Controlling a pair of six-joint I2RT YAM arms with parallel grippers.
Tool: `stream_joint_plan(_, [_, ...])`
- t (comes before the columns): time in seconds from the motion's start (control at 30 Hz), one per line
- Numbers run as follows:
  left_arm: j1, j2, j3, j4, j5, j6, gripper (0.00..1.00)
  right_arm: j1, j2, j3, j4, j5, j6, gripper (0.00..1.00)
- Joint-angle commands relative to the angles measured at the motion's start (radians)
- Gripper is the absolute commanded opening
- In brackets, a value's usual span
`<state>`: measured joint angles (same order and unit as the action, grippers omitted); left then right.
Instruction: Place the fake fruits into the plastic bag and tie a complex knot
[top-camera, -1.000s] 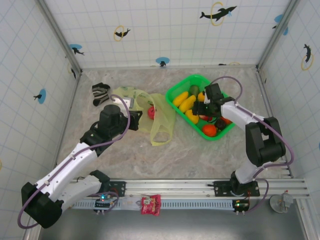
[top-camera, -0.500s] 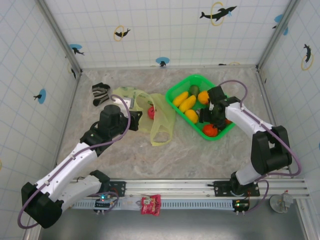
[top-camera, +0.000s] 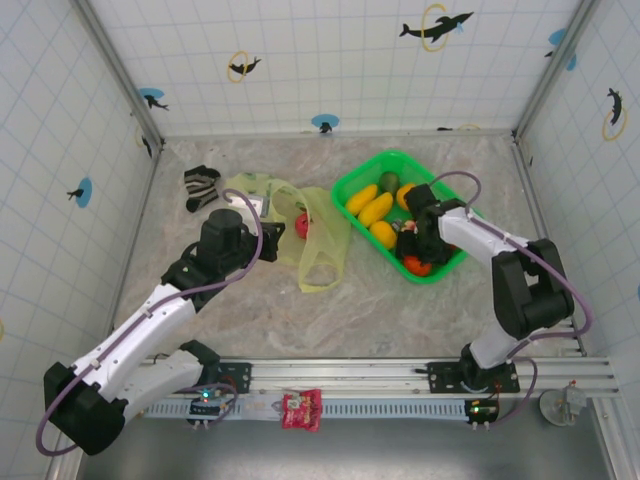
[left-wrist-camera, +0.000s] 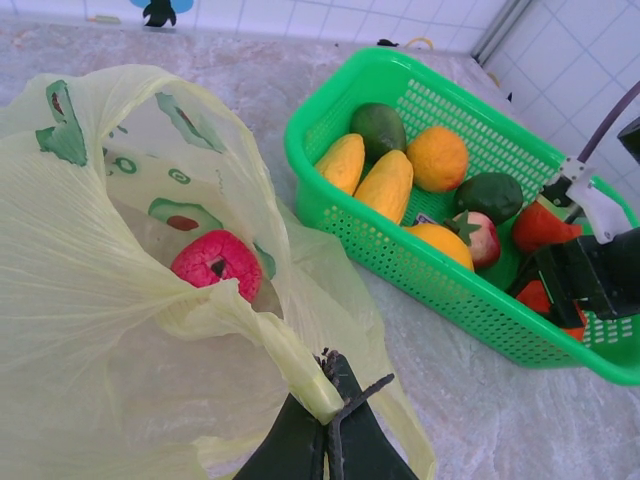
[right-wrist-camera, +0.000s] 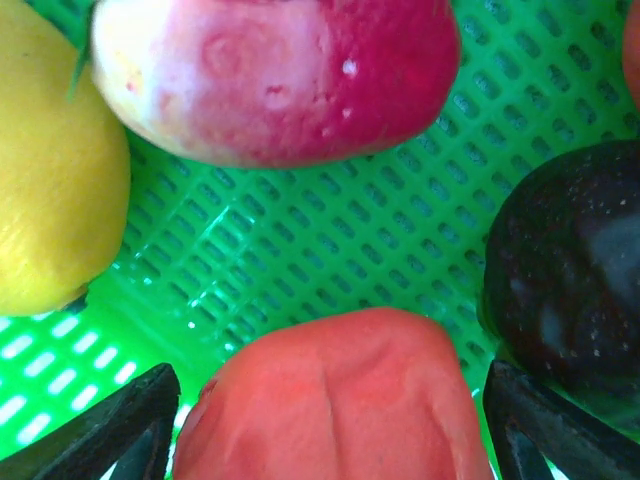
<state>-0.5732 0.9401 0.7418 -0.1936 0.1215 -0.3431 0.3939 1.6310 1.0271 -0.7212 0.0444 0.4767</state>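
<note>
Two fingers (right-wrist-camera: 110, 430) of the right claw (right-wrist-camera: 330, 425) flank one red fruit (right-wrist-camera: 330, 385).

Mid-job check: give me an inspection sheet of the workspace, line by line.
Surface: marbled table, no spills seen.
Job's things: plastic bag mouth open, not yet tied, one pink-red fruit inside; remaining fruits in the green basket.
Clutter: striped sock left of the bag; red packet by the front rail.
Pincers: left pincer shut on the bag's edge; right pincer open, straddling an orange-red fruit in the basket.
Cables: purple cable looped along each arm, no snag seen.
Surroundings: tiled walls with dolphin stickers.
</note>
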Motion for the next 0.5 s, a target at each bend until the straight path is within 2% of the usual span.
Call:
stream_joint_plan(0.0, [-0.002,-0.005,0.021,-0.010,-0.009,0.015,0.00,0.010,0.039,-0.003,-0.023,-0.004,0.019,0.75])
stream_joint_plan(0.1, [-0.001,-0.006,0.022,-0.009,-0.010,0.013,0.00,0.008,0.028,0.036,-0.028,-0.005,0.019,0.57])
stream_joint_plan(0.13, [-0.001,-0.005,0.022,-0.009,-0.011,0.015,0.00,0.008,0.017,0.049,-0.033,0.007,0.021,0.56])
stream_joint_plan(0.37, [-0.001,-0.008,0.030,-0.009,-0.020,0.018,0.00,-0.009,-0.083,0.220,-0.115,0.026,0.003,0.55])
stream_joint_plan(0.47, [-0.002,-0.006,0.034,-0.006,-0.027,0.016,0.00,-0.009,-0.125,0.272,-0.090,-0.056,-0.003,0.55])
